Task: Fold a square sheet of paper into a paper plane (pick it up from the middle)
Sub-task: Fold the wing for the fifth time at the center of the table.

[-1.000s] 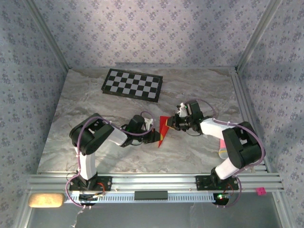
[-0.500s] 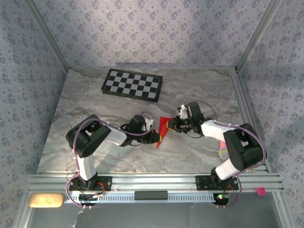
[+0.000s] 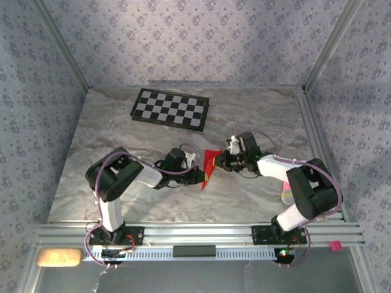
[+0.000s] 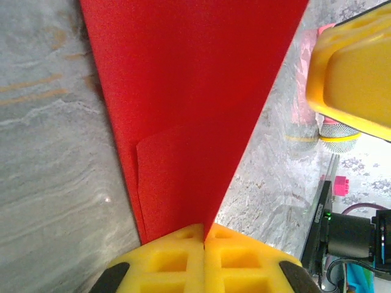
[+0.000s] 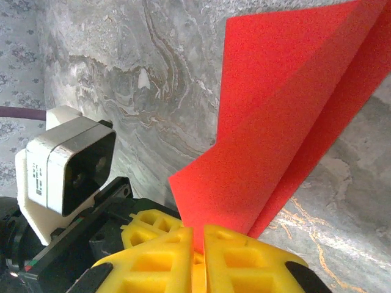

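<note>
Grey marbled counter [image 3: 122,128]: bare around the middle, with two arms reaching in from the near edge.
Black-and-white checkerboard panel [image 3: 171,108]: flat at the far side, well apart from the work.
Square sheet of thin bright red paper [image 3: 209,163]: already creased into a pointed, layered shape, held between the two arms near the counter's middle. Standing on edge rather than lying flat. Impossible to tell whether the lower tip touches the counter.
Left pincer [image 3: 197,176]: clenched on the narrow near end of the sheet, yellow pads [image 4: 183,235] pressed together over the layers.
Right pincer [image 3: 223,160]: clenched on the opposite corner, with a V-shaped fold opening away from its pads [image 5: 244,244].
Just changed: over the last second, right pincer drawn slightly nearer the left one. Sheet tipped a little, upper flap showing wider from above.
Meaning for the task: probably mid-fold, closing a crease by bringing the two grips together. Plane not yet finished, its slim dart shape apparently still to come.
</note>
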Available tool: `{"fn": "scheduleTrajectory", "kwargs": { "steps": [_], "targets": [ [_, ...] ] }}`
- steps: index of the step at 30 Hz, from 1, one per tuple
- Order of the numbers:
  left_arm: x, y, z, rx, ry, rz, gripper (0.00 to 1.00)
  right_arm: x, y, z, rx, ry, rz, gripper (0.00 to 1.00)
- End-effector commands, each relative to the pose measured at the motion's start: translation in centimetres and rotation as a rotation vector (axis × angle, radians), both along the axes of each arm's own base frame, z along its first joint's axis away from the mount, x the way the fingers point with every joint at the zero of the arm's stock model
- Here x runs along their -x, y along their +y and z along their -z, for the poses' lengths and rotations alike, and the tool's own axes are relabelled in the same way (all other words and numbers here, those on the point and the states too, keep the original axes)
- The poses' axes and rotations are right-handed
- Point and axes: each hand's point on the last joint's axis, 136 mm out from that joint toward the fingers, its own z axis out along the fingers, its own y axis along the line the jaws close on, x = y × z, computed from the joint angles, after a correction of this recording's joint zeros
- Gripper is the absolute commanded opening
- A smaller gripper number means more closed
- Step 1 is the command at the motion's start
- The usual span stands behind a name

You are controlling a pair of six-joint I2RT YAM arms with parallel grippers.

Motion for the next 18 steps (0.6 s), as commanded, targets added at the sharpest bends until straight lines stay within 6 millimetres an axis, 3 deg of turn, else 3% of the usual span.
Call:
{"fn": "scheduleTrajectory", "kwargs": {
  "steps": [1,18],
  "targets": [
    [0.9,1.6,2.9,-0.065,0.098,-0.050,0.00,0.3,0.8,0.3,-0.007,-0.002,-0.049,0.13],
    [0.9,3.1,4.6,-0.113,0.171,-0.133,0.00,-1.2,2.3,1.4,-0.018,0.014,-0.092,0.13]
  ]
}}
